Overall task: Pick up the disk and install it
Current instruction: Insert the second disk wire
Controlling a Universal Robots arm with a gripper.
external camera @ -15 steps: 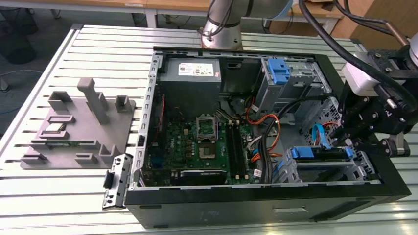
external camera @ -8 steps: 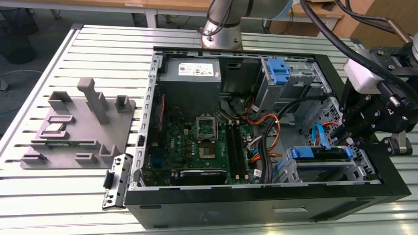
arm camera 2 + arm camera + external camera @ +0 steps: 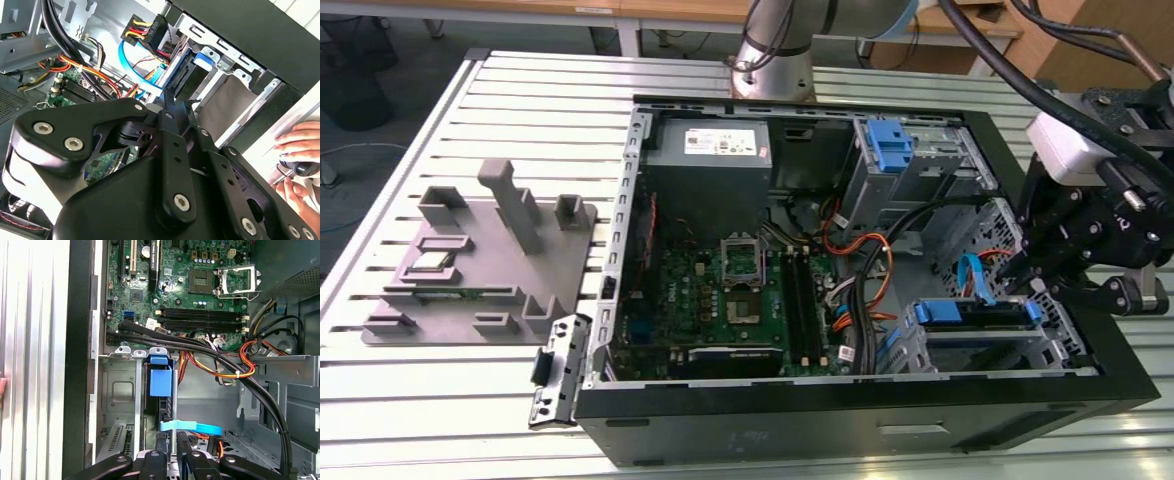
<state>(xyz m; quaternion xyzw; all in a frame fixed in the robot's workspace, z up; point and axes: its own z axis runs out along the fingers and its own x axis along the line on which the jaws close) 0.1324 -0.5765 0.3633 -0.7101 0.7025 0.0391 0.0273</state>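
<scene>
Disk [image 3: 161,390] edge-up in drive cage [image 3: 120,390], long axis into bay.

Hidden and cut-off parts

The disk [image 3: 970,313] sits edge-on in its bay, face hidden; the claw [image 3: 1027,268] tips are too dark to read; a hand [image 3: 300,165] at 3 o'clock is cut off.

Exterior view high above the open computer case [image 3: 854,420]; both wrist views close inside it.

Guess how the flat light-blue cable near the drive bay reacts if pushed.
Probably floppy: the light-blue cable bends in a loose curve. Likely light, being a thin ribbon. It runs toward the disk, so a push might tug there.
</scene>
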